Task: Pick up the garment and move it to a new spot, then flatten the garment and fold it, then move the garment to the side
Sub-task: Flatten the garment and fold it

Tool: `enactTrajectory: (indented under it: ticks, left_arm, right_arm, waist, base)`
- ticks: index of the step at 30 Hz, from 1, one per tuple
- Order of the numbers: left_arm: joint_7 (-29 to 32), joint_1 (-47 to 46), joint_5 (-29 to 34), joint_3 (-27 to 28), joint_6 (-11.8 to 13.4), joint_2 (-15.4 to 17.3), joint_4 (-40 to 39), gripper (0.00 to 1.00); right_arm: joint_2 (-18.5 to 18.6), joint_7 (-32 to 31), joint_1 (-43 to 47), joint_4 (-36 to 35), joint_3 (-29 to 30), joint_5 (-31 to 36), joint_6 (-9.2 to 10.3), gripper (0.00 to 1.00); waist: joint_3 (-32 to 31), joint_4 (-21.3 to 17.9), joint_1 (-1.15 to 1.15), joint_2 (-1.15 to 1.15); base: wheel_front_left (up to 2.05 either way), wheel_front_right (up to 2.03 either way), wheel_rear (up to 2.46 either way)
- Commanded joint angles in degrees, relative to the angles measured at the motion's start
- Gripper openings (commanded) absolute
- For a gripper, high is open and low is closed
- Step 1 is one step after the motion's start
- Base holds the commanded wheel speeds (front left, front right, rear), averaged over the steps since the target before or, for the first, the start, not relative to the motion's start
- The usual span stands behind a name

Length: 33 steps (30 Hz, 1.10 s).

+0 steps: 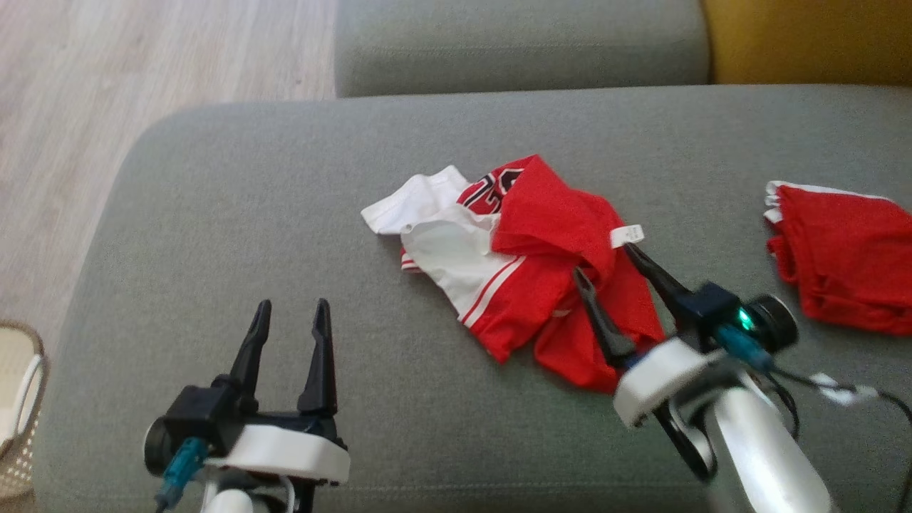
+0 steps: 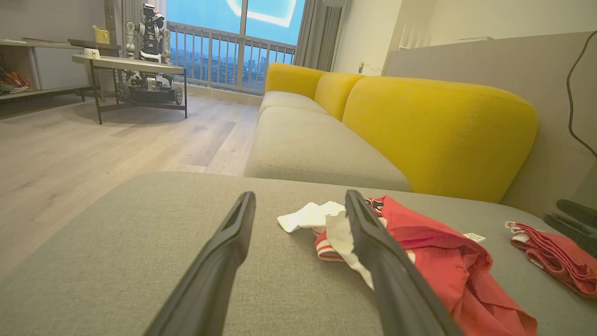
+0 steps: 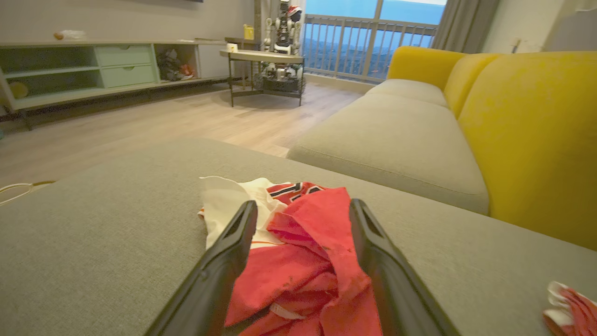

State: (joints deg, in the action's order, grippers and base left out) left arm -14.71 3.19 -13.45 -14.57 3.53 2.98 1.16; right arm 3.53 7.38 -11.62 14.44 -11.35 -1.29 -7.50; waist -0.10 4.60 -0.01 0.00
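A crumpled red and white garment [image 1: 527,263] lies in a heap on the grey sofa seat [image 1: 271,214]. It also appears in the left wrist view as the garment [image 2: 429,252] and in the right wrist view as the garment [image 3: 303,247]. My right gripper [image 1: 605,260] is open over the heap's right side, fingers straddling red cloth and a white label [image 1: 627,235]. My left gripper [image 1: 292,306] is open over bare cushion, left of the heap and apart from it.
A second red garment [image 1: 841,256] lies at the seat's right edge. Yellow backrest cushions [image 2: 438,130] rise behind the seat. A wicker basket [image 1: 18,406] stands on the wooden floor [image 1: 85,107] at left. A cable [image 1: 848,388] trails from the right arm.
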Motion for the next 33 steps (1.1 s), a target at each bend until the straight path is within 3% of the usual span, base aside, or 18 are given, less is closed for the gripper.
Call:
enactTrajectory:
  ticks: [1,10,18,19,21,33]
  left_arm:
    - [-0.3,-3.4,0.0,1.2,-0.2,-0.1,-1.8,1.0]
    - [-0.3,-6.2,-0.9,-0.4,-0.9,-0.1,-0.9,1.0]
    - [-0.3,-7.6,-1.5,-1.0,-1.1,-0.1,-0.2,1.0]
    - [-0.3,-7.6,-1.5,-1.1,-1.1,-0.1,-0.2,1.0]
    - [-0.3,-7.6,-1.6,-0.9,-0.9,-0.1,-0.1,1.0]
    - [-0.3,-7.2,-1.6,-1.2,-0.7,-0.1,-0.2,1.0]
  right_arm:
    - [-0.6,-0.9,-4.9,-0.9,-2.0,-0.2,0.01,1.0]
    - [2.4,-6.0,-20.1,17.0,-7.1,2.0,0.01,1.0]
    - [5.0,-6.9,-26.2,30.0,-9.3,1.5,0.01,1.0]
    - [5.1,-6.8,-26.8,31.2,-10.0,1.3,0.01,0.0]
    - [5.6,-5.9,-27.9,33.0,-10.3,1.0,0.01,0.0]
    - [10.1,-0.5,-35.7,36.7,2.0,4.8,0.01,0.0]
  waist:
    - [1.6,1.2,0.01,0.0]
    - [6.6,7.4,0.01,0.0]
    - [8.5,11.6,0.01,0.0]
    - [8.6,11.9,0.01,0.0]
    - [8.6,12.1,0.01,0.0]
    - [7.1,10.1,0.01,0.0]
  base:
    - [0.0,0.0,0.0]
    - [0.0,0.0,0.0]
    - [0.0,0.0,0.0]
    - [0.0,0.0,0.0]
    - [0.0,0.0,0.0]
    - [0.0,0.0,0.0]
